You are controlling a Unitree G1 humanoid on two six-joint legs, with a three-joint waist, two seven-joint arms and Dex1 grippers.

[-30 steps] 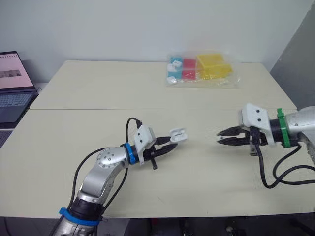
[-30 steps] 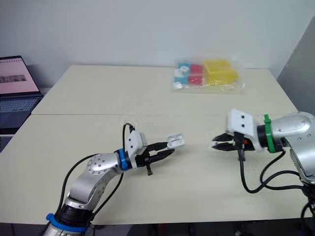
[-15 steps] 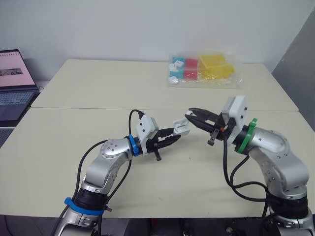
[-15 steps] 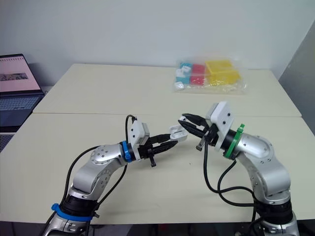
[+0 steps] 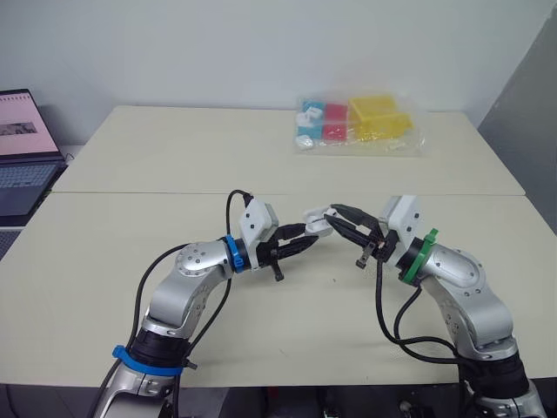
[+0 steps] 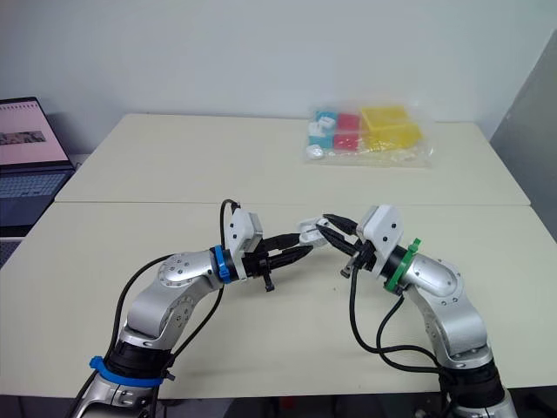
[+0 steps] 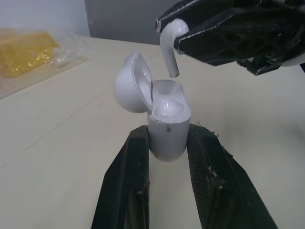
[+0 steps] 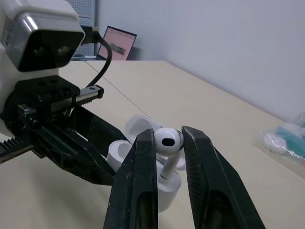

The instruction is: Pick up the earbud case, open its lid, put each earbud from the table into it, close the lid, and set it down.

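Note:
My left gripper (image 7: 167, 145) is shut on the body of a white earbud case (image 7: 167, 125), held just above the table (image 5: 130, 261) near its middle. The lid (image 7: 132, 85) stands swung open. One earbud (image 7: 167, 109) sits in a slot; the slot beside it is empty. My right gripper (image 8: 167, 139) is shut on a second white earbud (image 8: 167, 143), held right over the case (image 8: 118, 151) with its stem pointing down at the empty slot. In the left eye view the two grippers meet tip to tip, left gripper (image 5: 300, 240) and right gripper (image 5: 336, 216).
A clear plastic bag (image 5: 359, 124) of blue, red and yellow boxes lies at the table's far edge, right of the middle. An open laptop (image 5: 22, 152) stands off the table's left edge. A seam (image 5: 130, 192) runs across the table.
My right arm has swung in from the table's right side and brought the earbud up over the open case. The left gripper has lifted the case slightly toward it.

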